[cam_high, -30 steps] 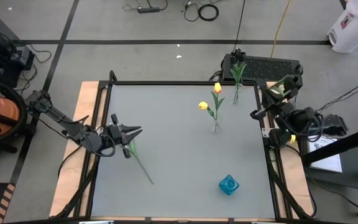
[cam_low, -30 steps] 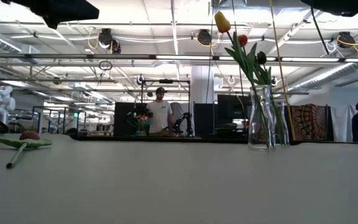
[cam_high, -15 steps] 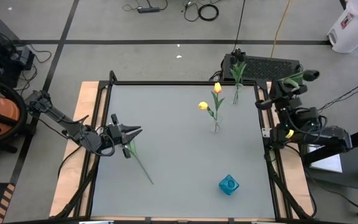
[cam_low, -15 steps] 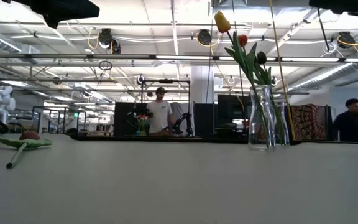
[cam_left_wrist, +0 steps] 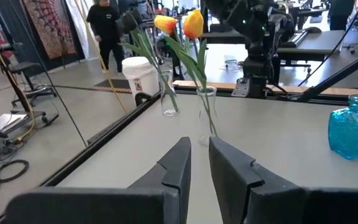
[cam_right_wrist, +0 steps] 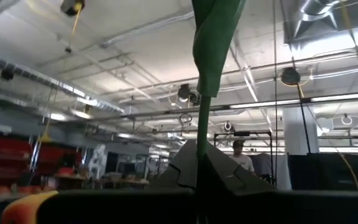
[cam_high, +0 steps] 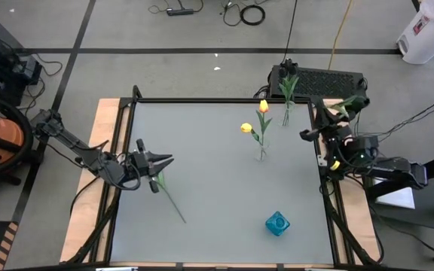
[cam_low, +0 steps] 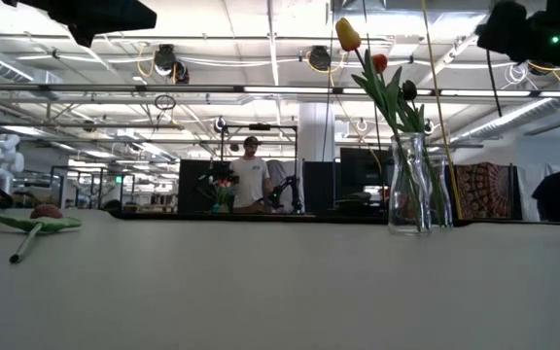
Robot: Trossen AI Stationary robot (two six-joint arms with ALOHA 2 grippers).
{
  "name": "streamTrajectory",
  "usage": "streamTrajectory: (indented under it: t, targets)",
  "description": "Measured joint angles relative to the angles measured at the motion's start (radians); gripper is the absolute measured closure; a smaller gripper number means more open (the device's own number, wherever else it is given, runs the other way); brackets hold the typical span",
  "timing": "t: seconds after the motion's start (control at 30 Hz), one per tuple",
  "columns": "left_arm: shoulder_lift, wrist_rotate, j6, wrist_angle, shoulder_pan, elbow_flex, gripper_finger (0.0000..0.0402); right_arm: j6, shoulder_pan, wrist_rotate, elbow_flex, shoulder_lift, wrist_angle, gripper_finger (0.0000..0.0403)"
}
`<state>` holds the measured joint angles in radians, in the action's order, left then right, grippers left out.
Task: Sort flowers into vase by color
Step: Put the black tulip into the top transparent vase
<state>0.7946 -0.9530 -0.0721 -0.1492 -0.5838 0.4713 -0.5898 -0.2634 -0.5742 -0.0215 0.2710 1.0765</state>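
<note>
A flower [cam_high: 170, 200] with a reddish head [cam_low: 47, 211] lies flat on the table near its left edge. My left gripper [cam_high: 166, 159] [cam_left_wrist: 199, 144] hovers above its head end, slightly open, with nothing between its fingers. My right gripper [cam_high: 351, 103] is off the table's far right corner, raised and shut on a green flower stem [cam_right_wrist: 200, 140]. A clear vase [cam_high: 261, 153] holds two yellow flowers [cam_high: 263, 106]. A second clear vase [cam_high: 285, 119] near the far edge holds a dark-headed flower [cam_left_wrist: 127, 22]. My right gripper pinches the flower's thin green stem [cam_right_wrist: 200, 140] between its two fingers. The stem rises out past the fingertips into a broad green leaf [cam_right_wrist: 213, 37]. The flower is lifted clear of the table, beyond its right edge; the head does not show plainly.
A blue glass vase [cam_high: 277, 223] stands near the table's front right. The right arm's bulk [cam_low: 538, 29] hangs over the table's right side. A raised black frame [cam_high: 224, 100] rims the table. People stand in the room beyond.
My right gripper, still shut on the stem, has moved only slightly, staying off the table's far right corner. It has come down and tipped, so the right arm now shows in the low view's top right. The left arm and the lying flower have stayed put.
</note>
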Motion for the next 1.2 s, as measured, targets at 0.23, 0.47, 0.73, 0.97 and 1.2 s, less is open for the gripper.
streamTrajectory:
  t: [0.23, 0.47, 0.73, 0.97, 1.2]
  targets:
    - [0.025, 0.000, -0.001, -0.003, 0.000, 0.000, 0.0336, 0.029, 0.000, 0.001, 0.006, 0.003, -0.033, 0.0403]
    - [0.040, 0.000, 0.000, -0.027, 0.000, 0.000, 0.0336, 0.054, -0.047, -0.032, 0.006, 0.003, -0.033, 0.0403]
    - [0.039, 0.000, 0.000, -0.028, 0.000, 0.000, 0.0336, 0.152, -0.185, -0.025, -0.002, 0.033, -0.034, 0.0403]
    - [0.039, 0.000, 0.001, -0.028, 0.000, 0.000, 0.0336, 0.339, -0.330, 0.064, -0.056, 0.151, -0.033, 0.0403]
    - [0.039, 0.000, 0.001, -0.025, 0.000, 0.000, 0.0336, 0.446, -0.446, 0.179, -0.132, 0.322, -0.030, 0.0403]
